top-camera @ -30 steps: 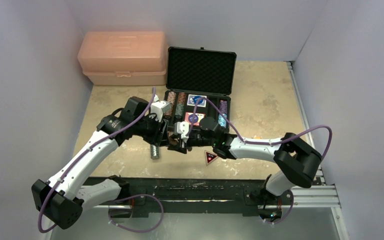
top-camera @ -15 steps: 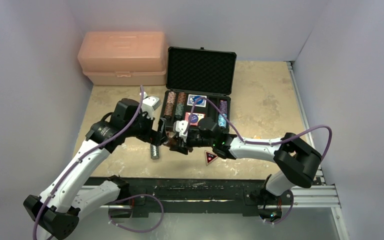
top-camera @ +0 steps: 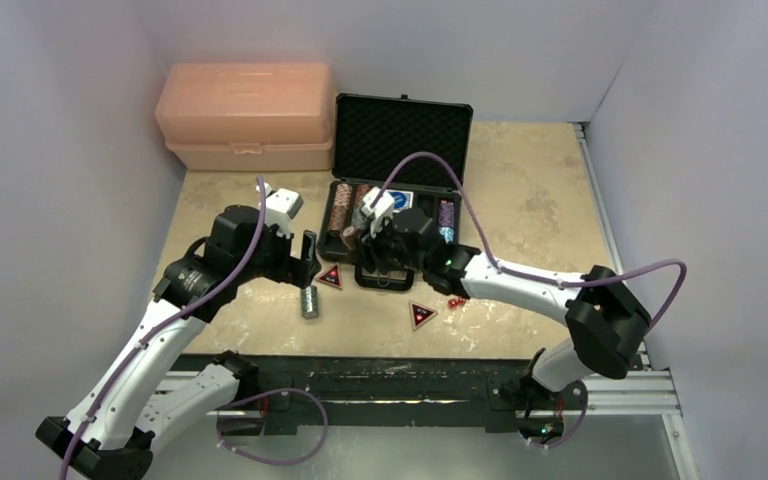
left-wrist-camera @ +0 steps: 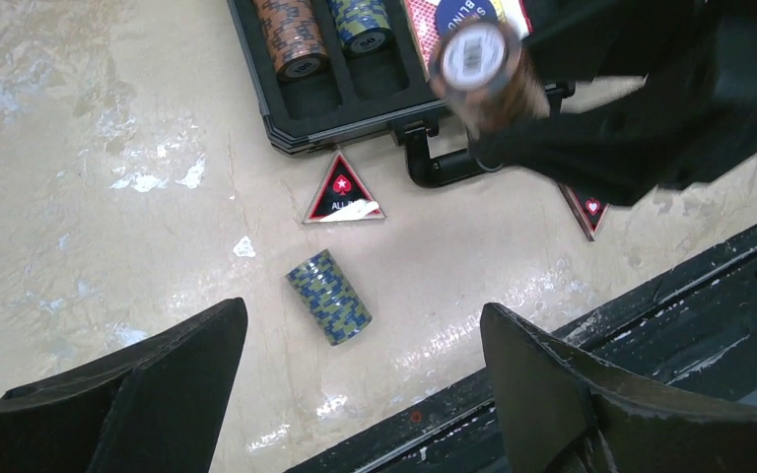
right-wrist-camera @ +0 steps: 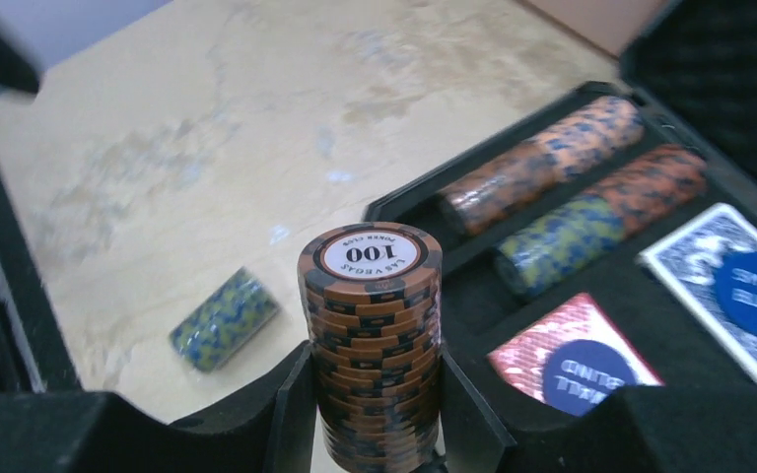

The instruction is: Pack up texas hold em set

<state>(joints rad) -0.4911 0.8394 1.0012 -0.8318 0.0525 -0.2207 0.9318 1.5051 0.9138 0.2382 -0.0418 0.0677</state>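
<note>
Right fingers (right-wrist-camera: 292, 419) clenched on orange chip stack (right-wrist-camera: 373, 345), axis upright between them. Slots of case (right-wrist-camera: 729, 89) lie ahead-right, axes running away. Left fingers (left-wrist-camera: 158, 394) released, empty.

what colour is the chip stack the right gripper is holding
The chip stack is orange-brown with dark edge marks, seen best in the right wrist view.

The orange chip stack (right-wrist-camera: 372, 345) is cut off below.
</note>
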